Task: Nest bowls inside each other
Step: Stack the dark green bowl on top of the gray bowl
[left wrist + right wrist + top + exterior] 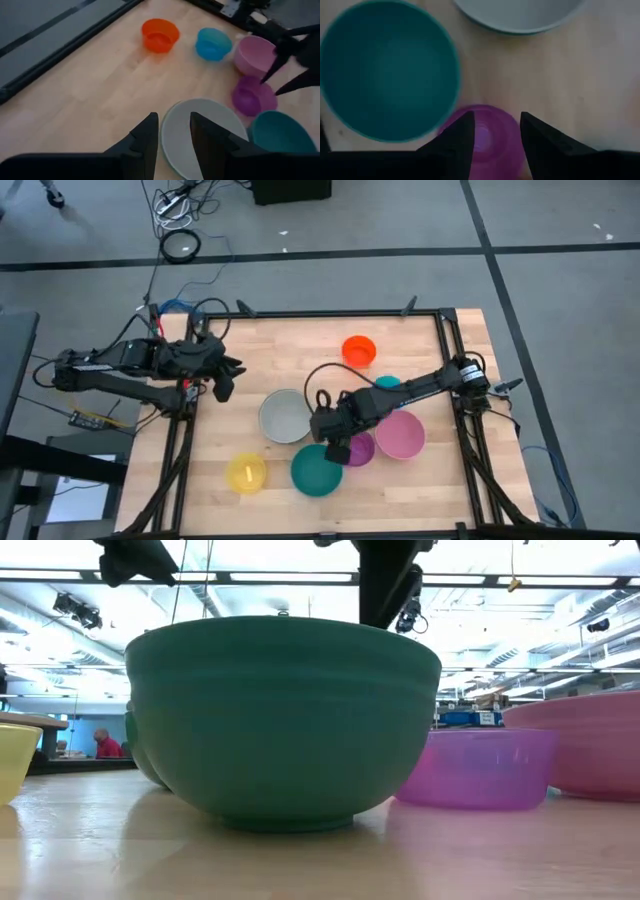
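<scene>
1. While my right tool (340, 448) hangs directly over the purple bowl (357, 448), its fingers are spread and pinching nothing; in the wrist view they sit either side of the bowl's centre.
2. My left tool (224, 385) waits at the counter's (280, 340) left side, fingers spread and empty, near the grey-white bowl (285, 416).
3. The purple bowl sits upright on the counter, mouth up, touching or just beside the teal bowl (317, 469) on its left and the pink bowl (400, 434) on its right.
4. Being round, it has no long axis across the counter; its only axis runs straight up through the open mouth.
5. To do this step well, I judge I should pinch one wall of the rim, one finger inside and one outside, on a side clear of the neighbours.
6. I'd lift straight up before travelling, so the rim doesn't drag the teal bowl.
7. The orange bowl (358, 350), cyan-blue bowl (388, 383) and yellow bowl (246, 473) sit separately, not yet nested.
</scene>
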You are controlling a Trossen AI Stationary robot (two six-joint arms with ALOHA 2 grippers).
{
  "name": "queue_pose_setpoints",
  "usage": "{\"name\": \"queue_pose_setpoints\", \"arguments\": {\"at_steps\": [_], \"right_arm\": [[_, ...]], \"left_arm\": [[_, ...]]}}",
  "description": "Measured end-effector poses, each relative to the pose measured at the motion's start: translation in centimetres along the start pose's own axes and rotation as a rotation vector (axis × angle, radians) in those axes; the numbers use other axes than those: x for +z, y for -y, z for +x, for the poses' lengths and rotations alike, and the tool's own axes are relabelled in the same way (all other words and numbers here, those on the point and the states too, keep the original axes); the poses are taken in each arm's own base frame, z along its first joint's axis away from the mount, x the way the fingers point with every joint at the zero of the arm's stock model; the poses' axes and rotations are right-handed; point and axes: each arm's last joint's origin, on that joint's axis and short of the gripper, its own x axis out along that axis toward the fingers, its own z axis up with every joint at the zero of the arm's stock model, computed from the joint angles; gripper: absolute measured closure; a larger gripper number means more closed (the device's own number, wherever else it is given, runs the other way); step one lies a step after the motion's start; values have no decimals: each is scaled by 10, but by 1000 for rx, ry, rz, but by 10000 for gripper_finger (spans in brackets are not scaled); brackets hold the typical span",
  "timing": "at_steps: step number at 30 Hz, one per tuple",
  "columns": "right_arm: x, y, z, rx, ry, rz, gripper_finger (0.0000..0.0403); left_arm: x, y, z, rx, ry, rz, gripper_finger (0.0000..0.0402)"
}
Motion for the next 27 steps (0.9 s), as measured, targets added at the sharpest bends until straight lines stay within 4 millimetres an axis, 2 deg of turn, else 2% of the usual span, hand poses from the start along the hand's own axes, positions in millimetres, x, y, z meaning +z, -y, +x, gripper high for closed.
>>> {"name": "queue_pose_setpoints", "arguments": {"at_steps": [12, 27], "right_arm": [[-3, -9, 43, 176, 30, 102, 259], [-12, -8, 76, 204, 62, 182, 259]], "left_arm": [[-6, 12, -4, -87, -15, 38, 280], [-8, 15, -6, -109, -21, 88, 280]]}}
